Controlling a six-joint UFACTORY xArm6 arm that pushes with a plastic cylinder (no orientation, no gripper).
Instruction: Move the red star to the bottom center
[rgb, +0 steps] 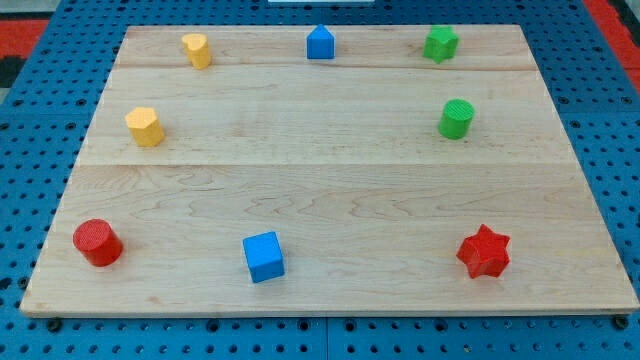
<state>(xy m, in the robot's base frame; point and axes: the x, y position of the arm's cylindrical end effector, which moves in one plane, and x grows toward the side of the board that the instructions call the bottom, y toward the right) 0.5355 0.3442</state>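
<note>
The red star (484, 251) lies flat near the bottom right of the wooden board (330, 180). A blue cube (264, 256) sits at the bottom, a little left of centre. A red cylinder (97, 242) stands at the bottom left. My tip and the rod do not show anywhere in the camera view.
A yellow block (144, 126) sits at the left and another yellow block (197, 49) at the top left. A blue pentagon-like block (320, 43) is at the top centre. A green star-like block (440, 43) is at the top right, with a green cylinder (456, 118) below it.
</note>
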